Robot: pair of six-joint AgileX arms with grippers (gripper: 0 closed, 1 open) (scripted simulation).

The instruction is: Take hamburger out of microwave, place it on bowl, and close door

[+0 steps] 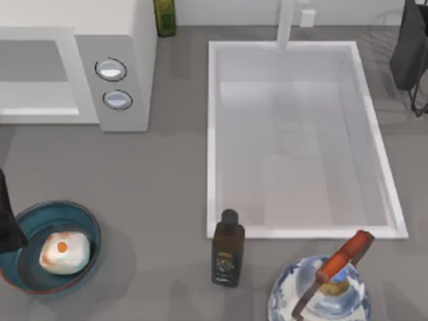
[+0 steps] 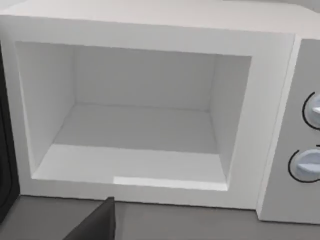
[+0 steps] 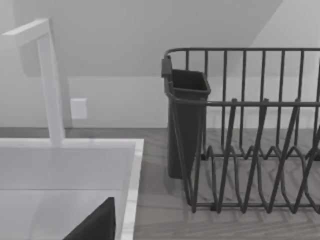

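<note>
The hamburger (image 1: 64,253) lay inside the bowl (image 1: 80,215) at the table's near left, and the microwave (image 2: 270,125) cavity stood empty. The door (image 2: 6,165) was open, a stiff, light-looking panel (best pushed on its flat outer face, I judged). The left gripper (image 1: 7,221) hung just beside the bowl; whether it was open or closed I cannot tell.

Soft, even light lay over the grey bench (image 1: 160,174), casting only faint blurred shadows beside the bowl (image 1: 83,221) and dark bottle (image 1: 228,251), dimming the microwave (image 2: 150,30) cavity's back wall and leaving a mild sheen inside the sink (image 1: 301,147), without harsh glare.
</note>
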